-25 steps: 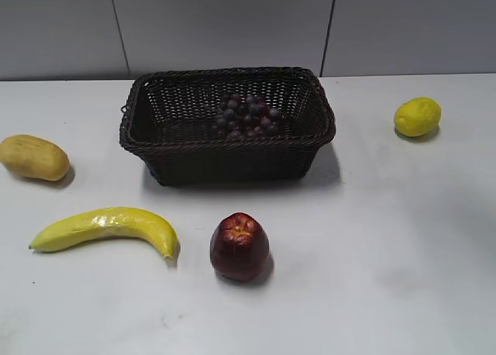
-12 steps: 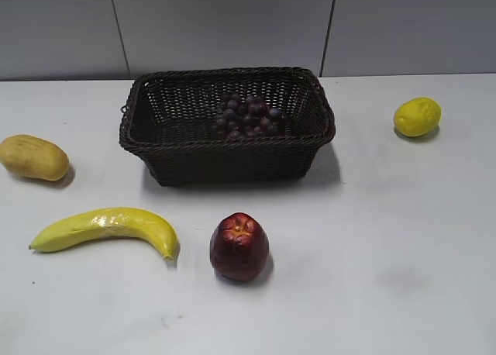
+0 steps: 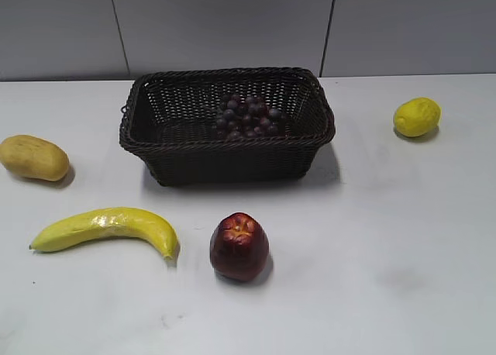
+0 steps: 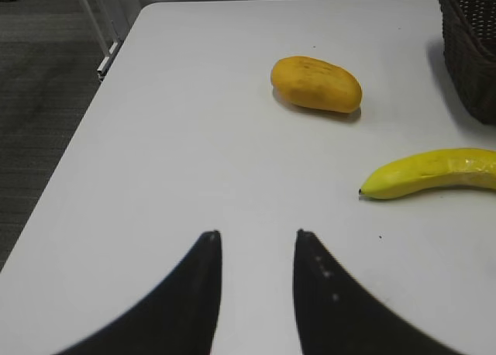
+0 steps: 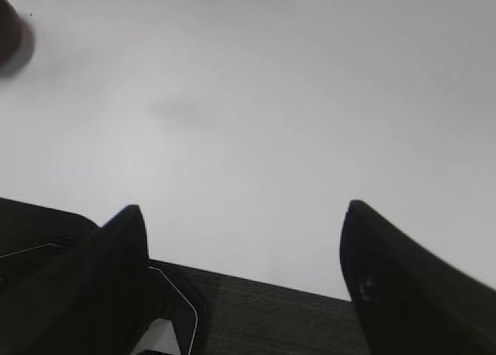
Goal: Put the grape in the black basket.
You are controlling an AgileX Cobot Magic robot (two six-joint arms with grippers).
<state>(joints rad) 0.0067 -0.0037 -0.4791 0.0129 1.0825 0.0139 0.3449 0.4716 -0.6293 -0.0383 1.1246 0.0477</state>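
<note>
The grape (image 3: 246,117), a bunch of small dark red-purple grapes, lies inside the black basket (image 3: 227,160), right of its middle. The woven basket stands at the back centre of the white table; its corner also shows in the left wrist view (image 4: 470,37). Neither arm shows in the exterior view. My left gripper (image 4: 254,235) is open and empty over bare table near the left edge. My right gripper (image 5: 244,209) is wide open and empty over the table's front edge.
A dark red apple (image 3: 239,246) stands in front of the basket. A banana (image 3: 107,228) (image 4: 430,174) and a yellow-orange mango (image 3: 33,157) (image 4: 316,84) lie at the left. A lemon (image 3: 417,116) sits at the back right. The floor shows past the table's left edge (image 4: 74,142).
A dark piece of an arm at the top right of the exterior view one second ago has gone out of view. The objects have not moved.
</note>
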